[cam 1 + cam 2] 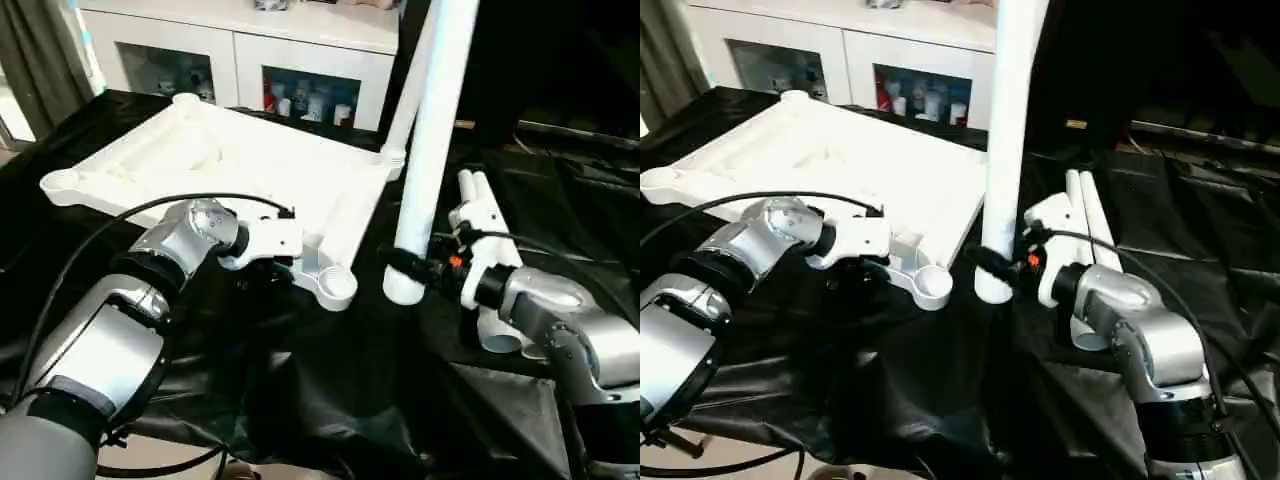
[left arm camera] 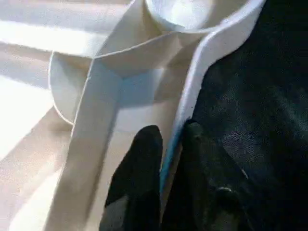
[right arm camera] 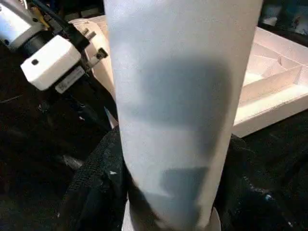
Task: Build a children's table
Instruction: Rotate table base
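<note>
nearest you, your right claw [image 1: 412,270] is clamped on a white tapered tube leg [image 1: 432,150] close to its wide open end; the leg stands nearly upright, leaning a little, with that end hanging just above the black cloth [image 1: 330,400] that covers the bench. the right wrist view shows its smooth matte surface with black fingers [image 3: 91,187] wrapped on both sides. just behind that claw, two more legs [image 1: 484,250] lie side by side on the cloth, open ends toward you.

on your left, your left claw [image 2: 166,163] pinches the near rim of the table top [image 1: 240,160]: in the left wrist view one finger [image 2: 139,173] sits inside the rim wall and the other outside, the thin white wall between them. the grip is beside the near round corner socket [image 1: 335,285], a shallow open cup.

the top lies underside up on the cloth, a big white rectangle with raised ribs and a round socket at each corner you can see. at its far right corner a fourth leg [image 1: 410,90] rises slantwise out of the socket.

beyond it stands a white cabinet [image 1: 250,50] with glass doors.
</note>
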Robot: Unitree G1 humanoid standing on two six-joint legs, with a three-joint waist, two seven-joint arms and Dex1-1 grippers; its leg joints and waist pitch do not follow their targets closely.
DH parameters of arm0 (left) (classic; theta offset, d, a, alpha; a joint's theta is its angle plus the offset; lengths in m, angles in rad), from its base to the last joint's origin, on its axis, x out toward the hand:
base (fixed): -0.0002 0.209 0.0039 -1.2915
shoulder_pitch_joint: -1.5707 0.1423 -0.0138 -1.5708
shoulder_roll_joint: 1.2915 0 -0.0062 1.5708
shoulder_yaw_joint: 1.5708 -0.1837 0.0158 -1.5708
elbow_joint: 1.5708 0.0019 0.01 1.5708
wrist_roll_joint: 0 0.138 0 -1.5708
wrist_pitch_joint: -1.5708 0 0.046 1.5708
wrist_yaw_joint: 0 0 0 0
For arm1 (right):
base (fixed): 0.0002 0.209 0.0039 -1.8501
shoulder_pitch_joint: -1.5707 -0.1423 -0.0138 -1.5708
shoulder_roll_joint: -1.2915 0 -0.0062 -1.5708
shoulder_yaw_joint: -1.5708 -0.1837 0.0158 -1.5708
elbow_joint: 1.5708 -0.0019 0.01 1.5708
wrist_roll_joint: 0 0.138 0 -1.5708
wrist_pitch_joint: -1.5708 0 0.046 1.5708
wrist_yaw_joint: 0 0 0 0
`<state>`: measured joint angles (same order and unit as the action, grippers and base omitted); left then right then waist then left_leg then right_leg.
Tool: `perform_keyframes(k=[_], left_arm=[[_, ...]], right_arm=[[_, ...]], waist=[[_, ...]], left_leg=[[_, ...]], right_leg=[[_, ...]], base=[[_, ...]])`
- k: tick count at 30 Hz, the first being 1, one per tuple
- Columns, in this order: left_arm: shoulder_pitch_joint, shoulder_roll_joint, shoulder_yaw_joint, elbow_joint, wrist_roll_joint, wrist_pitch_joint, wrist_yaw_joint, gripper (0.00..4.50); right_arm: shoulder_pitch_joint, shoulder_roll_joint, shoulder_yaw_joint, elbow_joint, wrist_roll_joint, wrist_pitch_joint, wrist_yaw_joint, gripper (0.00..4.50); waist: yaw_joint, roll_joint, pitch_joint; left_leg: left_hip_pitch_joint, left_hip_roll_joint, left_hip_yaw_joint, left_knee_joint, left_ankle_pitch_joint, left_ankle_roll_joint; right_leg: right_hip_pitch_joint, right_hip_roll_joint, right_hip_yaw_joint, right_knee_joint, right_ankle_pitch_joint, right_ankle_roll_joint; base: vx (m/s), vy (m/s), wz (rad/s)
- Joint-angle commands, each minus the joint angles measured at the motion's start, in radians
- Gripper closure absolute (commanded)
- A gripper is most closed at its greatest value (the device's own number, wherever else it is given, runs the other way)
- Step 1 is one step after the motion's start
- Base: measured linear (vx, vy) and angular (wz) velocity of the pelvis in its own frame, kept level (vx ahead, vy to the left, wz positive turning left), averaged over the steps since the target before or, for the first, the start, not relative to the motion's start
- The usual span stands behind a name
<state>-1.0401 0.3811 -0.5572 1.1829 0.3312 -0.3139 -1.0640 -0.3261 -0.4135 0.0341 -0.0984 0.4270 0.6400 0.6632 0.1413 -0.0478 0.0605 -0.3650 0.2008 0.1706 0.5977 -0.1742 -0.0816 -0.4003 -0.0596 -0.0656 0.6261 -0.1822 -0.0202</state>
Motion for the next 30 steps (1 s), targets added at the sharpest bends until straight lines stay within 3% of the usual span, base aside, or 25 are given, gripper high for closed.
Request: perform_keyframes(k=[1,6,10,16,20,23,25,27,30], left_arm=[[0.007,-0.001,-0.013,0.021,0.022,0.012,0.005,3.83],[0.007,-0.002,0.005,0.013,0.012,0.045,-0.081,3.97],[0.011,-0.011,0.051,-0.019,-0.047,0.168,-0.199,4.11],[0.043,-0.046,0.115,-0.078,-0.102,0.323,-0.142,4.39],[0.143,-0.063,0.151,-0.256,-0.125,0.446,-0.08,4.5],[0.234,-0.058,0.144,-0.417,-0.109,0.498,-0.067,4.5],[0.26,-0.056,0.137,-0.454,-0.094,0.496,-0.045,4.5],[0.301,-0.051,0.123,-0.508,-0.061,0.487,0.004,4.5],[0.353,-0.059,0.134,-0.6,-0.072,0.52,0.04,4.5]], right_arm=[[0.0,-0.011,-0.004,-0.016,-0.01,-0.018,0.007,2.57],[0.004,-0.014,-0.002,-0.016,-0.012,-0.023,0.008,2.57],[0.003,-0.009,-0.007,-0.015,-0.011,-0.023,0.004,2.57],[0.007,0.008,-0.022,-0.017,0.0,-0.003,-0.021,2.57],[0.015,0.023,-0.029,-0.014,-0.004,0.007,-0.053,2.57],[0.016,0.035,-0.029,-0.005,-0.01,0.008,-0.071,2.57],[0.014,0.043,-0.031,0.003,-0.016,0.002,-0.085,2.57],[0.005,0.065,-0.041,0.027,-0.034,-0.025,-0.123,2.57],[0.0,0.088,-0.05,0.045,-0.045,-0.081,-0.144,2.57]], waist=[[0.003,0.011,-0.07],[0.0,0.009,-0.072],[-0.002,0.013,-0.072],[0.0,0.016,-0.071],[-0.001,0.015,-0.073],[-0.004,0.017,-0.071],[-0.006,0.017,-0.067],[-0.004,0.018,-0.065],[-0.005,0.017,-0.066]], left_leg=[[0.013,0.031,-0.014,-0.072,-0.211,-0.032],[0.012,0.03,-0.013,-0.071,-0.195,-0.026],[0.015,0.031,-0.011,-0.071,-0.189,-0.024],[0.015,0.033,-0.012,-0.071,-0.205,-0.023],[0.014,0.035,-0.012,-0.071,-0.195,-0.016],[0.016,0.035,-0.011,-0.073,-0.217,-0.017],[0.016,0.035,-0.011,-0.075,-0.235,-0.019],[0.019,0.035,-0.012,-0.078,-0.264,-0.026],[0.02,0.036,-0.014,-0.08,-0.274,-0.034]], right_leg=[[0.059,-0.094,0.052,-0.08,-0.211,-0.163],[0.059,-0.093,0.052,-0.079,-0.2,-0.166],[0.057,-0.093,0.053,-0.075,-0.16,-0.193],[0.06,-0.095,0.052,-0.072,-0.153,-0.22],[0.059,-0.094,0.052,-0.072,-0.142,-0.224],[0.056,-0.094,0.052,-0.081,-0.207,-0.2],[0.051,-0.092,0.051,-0.088,-0.253,-0.181],[0.045,-0.093,0.051,-0.096,-0.335,-0.148],[0.043,-0.094,0.051,-0.097,-0.356,-0.131]], base=[[0.0,0.0,0.0],[0.0,0.0,0.0],[0.0,0.0,0.0],[0.0,0.0,0.0],[0.0,0.0,0.0],[0.0,0.0,0.0],[0.0,0.0,0.0],[0.0,0.0,0.0],[0.0,0.0,0.0]])
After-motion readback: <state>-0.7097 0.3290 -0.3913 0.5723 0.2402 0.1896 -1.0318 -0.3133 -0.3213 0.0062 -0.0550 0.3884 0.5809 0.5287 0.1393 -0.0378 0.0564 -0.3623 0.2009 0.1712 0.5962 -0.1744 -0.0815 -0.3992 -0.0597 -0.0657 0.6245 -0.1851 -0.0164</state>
